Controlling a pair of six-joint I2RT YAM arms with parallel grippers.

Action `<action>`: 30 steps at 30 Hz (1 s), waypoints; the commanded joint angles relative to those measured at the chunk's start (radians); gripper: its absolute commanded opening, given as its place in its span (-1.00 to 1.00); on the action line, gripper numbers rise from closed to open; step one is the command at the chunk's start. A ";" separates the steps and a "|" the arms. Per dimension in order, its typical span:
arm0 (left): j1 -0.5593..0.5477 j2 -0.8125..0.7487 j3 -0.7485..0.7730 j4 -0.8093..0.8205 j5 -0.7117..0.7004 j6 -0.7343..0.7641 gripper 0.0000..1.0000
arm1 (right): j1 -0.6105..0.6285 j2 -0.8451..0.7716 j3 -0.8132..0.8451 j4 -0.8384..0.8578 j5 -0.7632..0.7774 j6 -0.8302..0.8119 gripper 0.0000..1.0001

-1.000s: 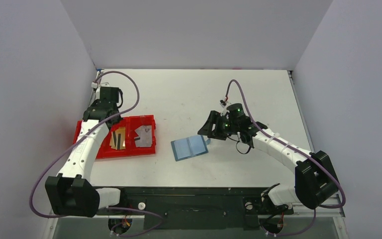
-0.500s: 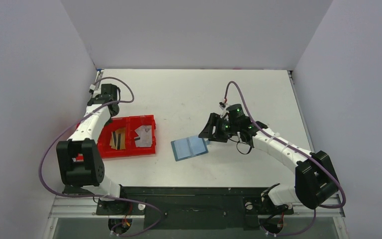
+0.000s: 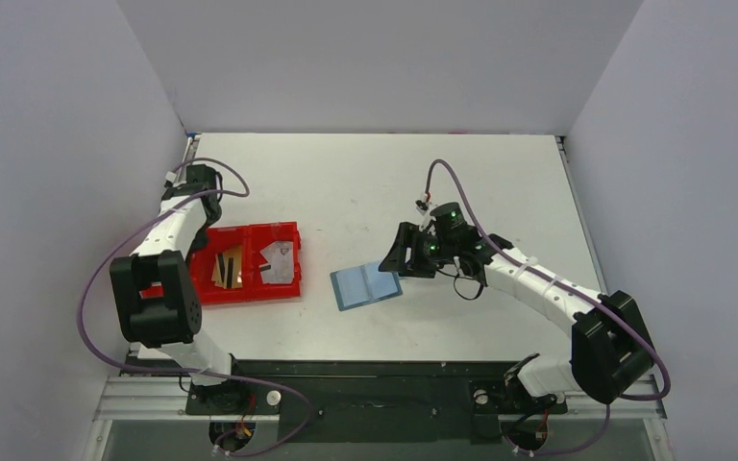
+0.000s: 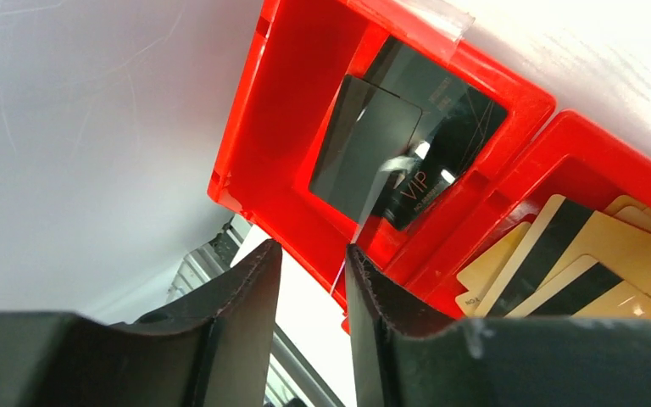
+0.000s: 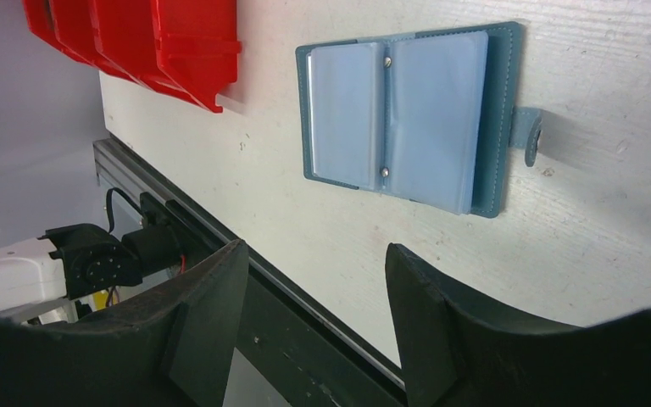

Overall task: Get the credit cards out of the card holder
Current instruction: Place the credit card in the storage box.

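Note:
The blue card holder [image 3: 366, 285] lies open and flat on the table, and its clear sleeves [image 5: 407, 119] look pale blue. My right gripper [image 3: 402, 255] hovers just right of it, open [image 5: 314, 250] with nothing between the fingers. My left gripper [image 3: 199, 206] is over the left end of the red tray [image 3: 293, 254]. Its jaws [image 4: 314, 248] stand apart. A thin pale card [image 4: 364, 219], seen edge-on, hangs by the right finger above the dark cards [image 4: 390, 144] in the left compartment. Tan credit cards [image 3: 229, 267] fill the middle compartment [image 4: 593, 254]. A grey card [image 3: 277, 259] lies in the right one.
The left arm's elbow [image 3: 154, 298] is folded back over the tray's left end. The left wall stands close beside it. The black base rail [image 3: 375, 384] runs along the near edge. The red tray's corner [image 5: 178, 51] shows in the right wrist view.
The left arm has folded back, its elbow rising over the tray's left end, and its jaws have parted from shut. The right gripper has crept slightly toward the near edge.

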 commanded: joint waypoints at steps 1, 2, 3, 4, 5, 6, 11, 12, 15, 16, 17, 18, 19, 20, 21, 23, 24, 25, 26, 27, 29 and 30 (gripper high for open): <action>0.010 -0.020 0.051 -0.018 -0.006 -0.013 -0.33 | 0.018 -0.020 0.045 0.005 0.019 -0.015 0.13; 0.010 -0.024 0.051 -0.016 -0.004 -0.015 -0.29 | 0.019 -0.021 0.046 0.004 0.020 -0.017 0.13; 0.012 -0.029 0.054 -0.016 0.003 -0.016 -0.28 | 0.022 -0.021 0.046 0.002 0.021 -0.018 0.13; 0.014 -0.030 0.056 -0.017 0.015 -0.019 -0.26 | 0.023 -0.021 0.047 0.002 0.023 -0.020 0.13; 0.015 -0.035 0.059 -0.017 0.021 -0.023 -0.26 | 0.024 -0.020 0.047 0.002 0.028 -0.020 0.13; 0.014 -0.040 0.060 -0.016 0.036 -0.025 -0.25 | 0.024 -0.019 0.049 -0.003 0.031 -0.023 0.13; 0.001 -0.097 0.067 -0.003 0.104 -0.035 -0.24 | 0.027 -0.012 0.060 -0.017 0.060 -0.034 0.13; -0.005 -0.106 0.068 -0.001 0.137 -0.036 -0.24 | 0.029 -0.011 0.062 -0.021 0.066 -0.040 0.13; -0.024 -0.166 0.058 0.014 0.227 -0.056 -0.24 | 0.041 -0.003 0.074 -0.032 0.109 -0.050 0.13; -0.030 -0.204 0.051 0.036 0.306 -0.063 -0.24 | 0.050 0.000 0.077 -0.039 0.119 -0.056 0.13; -0.032 -0.228 0.027 0.054 0.349 -0.079 -0.24 | 0.054 0.007 0.082 -0.042 0.140 -0.060 0.13; -0.036 -0.277 0.010 0.100 0.450 -0.093 -0.24 | 0.063 0.009 0.082 -0.044 0.151 -0.062 0.13; -0.041 -0.301 -0.024 0.119 0.552 -0.104 -0.23 | 0.068 0.014 0.083 -0.044 0.174 -0.066 0.13; -0.045 -0.343 -0.041 0.154 0.599 -0.125 -0.23 | 0.076 0.016 0.084 -0.045 0.187 -0.068 0.13; -0.057 -0.362 -0.078 0.170 0.674 -0.134 -0.23 | 0.081 0.022 0.086 -0.046 0.212 -0.072 0.13; -0.083 -0.405 -0.124 0.199 0.739 -0.161 -0.22 | 0.090 0.024 0.088 -0.047 0.243 -0.073 0.13; -0.094 -0.428 -0.152 0.214 0.765 -0.176 -0.22 | 0.095 0.026 0.089 -0.047 0.254 -0.075 0.13; -0.120 -0.437 -0.165 0.222 0.807 -0.183 -0.22 | 0.097 0.027 0.090 -0.047 0.278 -0.077 0.13; -0.135 -0.457 -0.197 0.244 0.829 -0.203 -0.22 | 0.105 0.026 0.089 -0.047 0.304 -0.077 0.13; -0.165 -0.466 -0.213 0.256 0.866 -0.212 -0.22 | 0.112 0.027 0.090 -0.047 0.316 -0.079 0.13; -0.206 -0.488 -0.252 0.290 0.916 -0.241 -0.22 | 0.124 0.034 0.089 -0.045 0.353 -0.079 0.13; -0.220 -0.497 -0.276 0.313 0.929 -0.262 -0.21 | 0.127 0.037 0.088 -0.043 0.374 -0.078 0.13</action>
